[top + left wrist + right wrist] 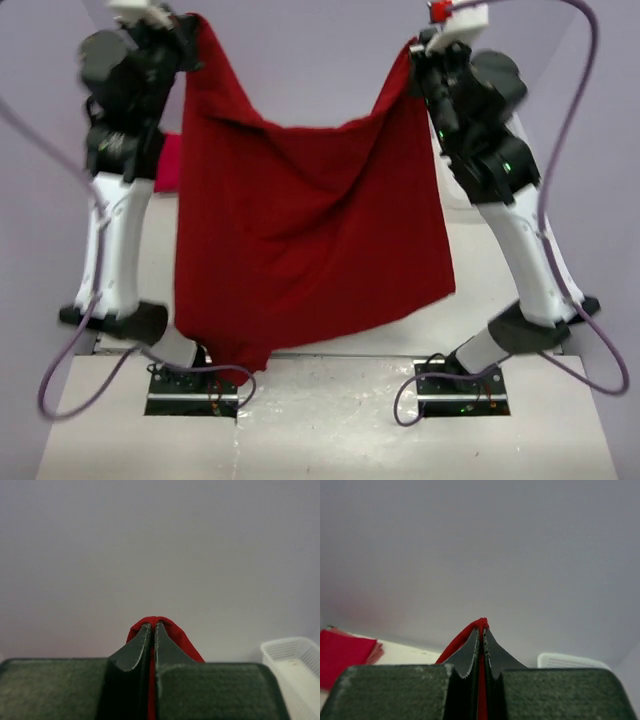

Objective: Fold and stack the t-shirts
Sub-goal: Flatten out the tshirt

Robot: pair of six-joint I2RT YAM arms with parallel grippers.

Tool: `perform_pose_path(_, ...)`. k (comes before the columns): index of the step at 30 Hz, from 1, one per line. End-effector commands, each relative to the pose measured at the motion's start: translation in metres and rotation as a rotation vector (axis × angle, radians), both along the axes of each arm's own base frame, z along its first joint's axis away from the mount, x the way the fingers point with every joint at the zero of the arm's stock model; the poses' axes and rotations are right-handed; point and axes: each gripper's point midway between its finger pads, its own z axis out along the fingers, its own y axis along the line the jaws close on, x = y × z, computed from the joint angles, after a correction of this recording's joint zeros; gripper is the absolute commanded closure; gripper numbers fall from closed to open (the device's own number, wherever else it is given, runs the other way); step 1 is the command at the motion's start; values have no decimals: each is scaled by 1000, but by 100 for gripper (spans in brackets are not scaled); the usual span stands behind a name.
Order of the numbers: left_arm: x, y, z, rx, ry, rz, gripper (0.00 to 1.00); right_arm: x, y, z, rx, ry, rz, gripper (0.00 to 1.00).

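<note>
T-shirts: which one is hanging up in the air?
The big dark red t-shirt, held up by the left gripper and right gripper. The brighter red folded t-shirts lie flat on the table.

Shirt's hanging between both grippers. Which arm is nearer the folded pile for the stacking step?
Left, probably. The folded pile peeks out beside the left arm, and sits far left in the right wrist view. Both left gripper and right gripper are shut on the hanging t-shirt.
</note>
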Motion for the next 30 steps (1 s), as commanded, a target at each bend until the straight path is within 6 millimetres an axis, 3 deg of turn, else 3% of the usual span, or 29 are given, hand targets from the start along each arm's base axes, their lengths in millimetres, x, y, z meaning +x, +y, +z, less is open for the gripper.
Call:
perform_pose_path(1, 76, 14, -30, 29, 60, 112, 100, 61, -18, 10, -27, -48, -77, 100)
perform_pose_path(2, 108, 14, -36, 30, 57, 114, 100, 89, -12, 6, -31, -48, -77, 100)
perform_pose_path(3, 122, 24, -37, 30, 49, 136, 100, 105, -14, 1, -36, -45, -79, 100)
perform_pose_path(4, 147, 26, -40, 26, 32, 141, 100, 110, -27, 17, -29, -88, -93, 100)
perform_pose_path(5, 157, 36, -41, 25, 22, 138, 100, 136, -23, -4, -56, -54, -101, 100)
perform_pose_path(6, 163, 41, -43, 12, 16, 136, 100, 141, -25, -6, -63, -59, -103, 100)
perform_pose_path(7, 160, 47, -29, -5, -38, 142, 100, 151, -28, -19, -86, -37, -102, 100)
perform_pose_path(8, 167, 51, -44, 4, -14, 117, 100, 144, -33, -10, -73, -60, -103, 100)
perform_pose_path(9, 162, 53, -38, -7, -33, 117, 100, 142, -36, -10, -69, -56, -101, 100)
perform_pose_path(11, 142, 53, -20, -7, -56, 97, 100, 131, -35, -10, -62, -33, -70, 100)
perform_pose_path(12, 136, 51, -16, -9, -52, 85, 100, 118, -33, 1, -50, -48, -56, 100)
perform_pose_path(13, 115, 49, -1, -12, -71, 71, 100, 108, -33, 7, -46, -53, -53, 100)
perform_pose_path(14, 108, 45, -5, -9, -54, 49, 100, 100, -33, 4, -53, -35, -59, 100)
perform_pose_path(15, 97, 44, 1, -15, -61, 42, 100, 72, -33, 24, -44, -74, -44, 100)
perform_pose_path(17, 58, 43, 15, -13, -77, 30, 100, 52, -31, 23, -50, -60, -41, 100)
perform_pose_path(18, 44, 41, 20, -12, -84, 20, 100, 35, -23, 27, -50, -62, -11, 100)
perform_pose_path(19, 15, 40, 33, -12, -102, 9, 100, 11, -29, 40, -38, -84, -4, 100)
perform_pose_path(21, -14, 36, 43, -12, -114, -19, 100, -14, -27, 40, -37, -66, 5, 100)
perform_pose_path(22, -43, 35, 55, -12, -143, -24, 100, -37, -33, 47, -20, -80, 23, 100)
perform_pose_path(24, -67, 35, 59, -26, -149, -30, 100, -63, -31, 49, 5, -84, 58, 100)
perform_pose_path(25, -94, 36, 70, -28, -185, -33, 100, -85, -39, 51, 19, -100, 76, 100)
perform_pose_path(27, -131, 33, 80, -34, -227, -57, 100, -110, -38, 54, 53, -111, 129, 100)
perform_pose_path(30, -157, 28, 85, -33, -260, -92, 100, -145, -47, 60, 102, -130, 199, 100)
